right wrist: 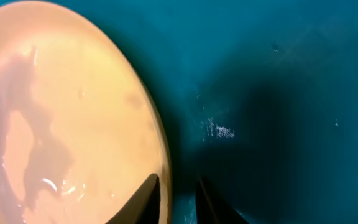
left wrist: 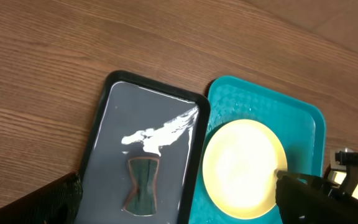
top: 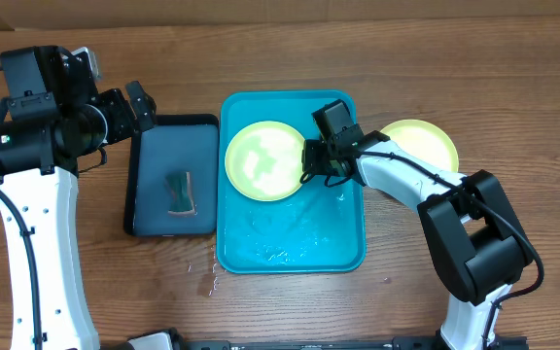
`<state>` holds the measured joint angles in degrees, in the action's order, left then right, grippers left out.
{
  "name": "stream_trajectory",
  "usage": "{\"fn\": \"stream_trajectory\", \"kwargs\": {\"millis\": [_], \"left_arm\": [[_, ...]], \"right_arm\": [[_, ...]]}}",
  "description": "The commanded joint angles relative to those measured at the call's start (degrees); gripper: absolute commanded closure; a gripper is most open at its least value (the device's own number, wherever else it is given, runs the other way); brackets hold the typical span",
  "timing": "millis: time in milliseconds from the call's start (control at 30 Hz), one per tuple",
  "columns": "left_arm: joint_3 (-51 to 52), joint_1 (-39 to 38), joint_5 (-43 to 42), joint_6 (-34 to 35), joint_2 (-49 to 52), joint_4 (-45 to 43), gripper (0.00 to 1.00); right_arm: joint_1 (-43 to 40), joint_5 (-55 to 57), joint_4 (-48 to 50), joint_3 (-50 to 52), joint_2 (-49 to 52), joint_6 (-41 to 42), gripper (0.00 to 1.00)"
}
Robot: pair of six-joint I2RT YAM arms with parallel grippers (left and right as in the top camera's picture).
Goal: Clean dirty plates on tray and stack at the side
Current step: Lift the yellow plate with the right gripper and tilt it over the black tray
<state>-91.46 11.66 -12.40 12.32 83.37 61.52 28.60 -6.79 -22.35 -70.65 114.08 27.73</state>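
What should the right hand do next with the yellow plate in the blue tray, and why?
Probably pinch shut on the rim. The right gripper has a finger on each side of the edge of the yellow-green plate in the turquoise tray, but a firm grip isn't clear. A second plate already sits on the table beside the tray, so this one likely goes there.

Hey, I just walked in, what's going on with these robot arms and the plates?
The right claw is at the rim of a yellow-green plate on the turquoise tray, fingers straddling the rim; whether it grips is unclear. Another yellow-green plate sits on the table right of the tray. The left claw hangs open by the dark tray.
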Motion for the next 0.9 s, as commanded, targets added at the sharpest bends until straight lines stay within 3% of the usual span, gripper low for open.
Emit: {"fn": "stream_trajectory", "kwargs": {"millis": [0, 233, 300, 433, 667, 867], "left_arm": [[-0.52, -0.04, -0.72, 0.57, 0.2, -0.02, 0.0], [-0.52, -0.04, -0.72, 0.57, 0.2, -0.02, 0.0], [-0.52, -0.04, -0.72, 0.57, 0.2, -0.02, 0.0], [-0.52, -0.04, -0.72, 0.57, 0.2, -0.02, 0.0], [-0.52, -0.04, -0.72, 0.57, 0.2, -0.02, 0.01], [-0.52, -0.04, -0.72, 0.57, 0.2, -0.02, 0.0]], "right_arm": [[0.28, -1.36, -0.5, 0.09, 0.81, -0.02, 0.83], [0.26, -2.36, -2.43, 0.09, 0.79, 1.05, 0.86], [0.26, -2.54, -2.43, 0.09, 0.7, 1.05, 0.96], [0.2, -2.38, -2.67, -1.31, -0.07, 1.01, 0.96], [-0.15, -1.57, -9.64, -10.01, -1.66, 1.01, 0.96], [0.57, 5.9, -19.12, -20.68, -1.66, 0.98, 0.96]]}}
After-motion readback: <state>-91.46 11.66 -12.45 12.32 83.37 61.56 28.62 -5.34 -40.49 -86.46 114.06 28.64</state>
